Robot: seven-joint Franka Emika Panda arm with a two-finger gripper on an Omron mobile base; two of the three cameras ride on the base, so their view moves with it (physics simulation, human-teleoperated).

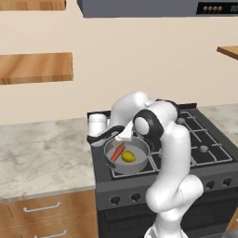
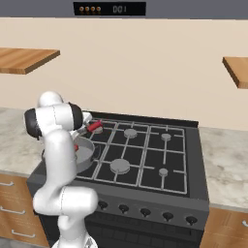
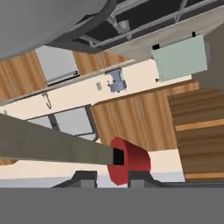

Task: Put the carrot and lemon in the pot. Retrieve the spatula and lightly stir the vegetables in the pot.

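End effector point(image 3: 112, 175) clamping spatula point(image 3: 61, 148) at red handle; stiff, light, shaft slim, likely twisting if gripped loosely. Carrot point(image 1: 118, 151) lying at 10 o'clock, lemon point(image 1: 128, 156) centre, inside pot point(image 1: 139, 165).

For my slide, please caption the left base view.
Carrot and lemon lie in the pot on the stove.

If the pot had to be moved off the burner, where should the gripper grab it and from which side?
Probably a short dark side handle of the pot, from above. The body is round and looks too wide for two fingers, and the carrot and lemon lie inside. The gripper is shut on the spatula.
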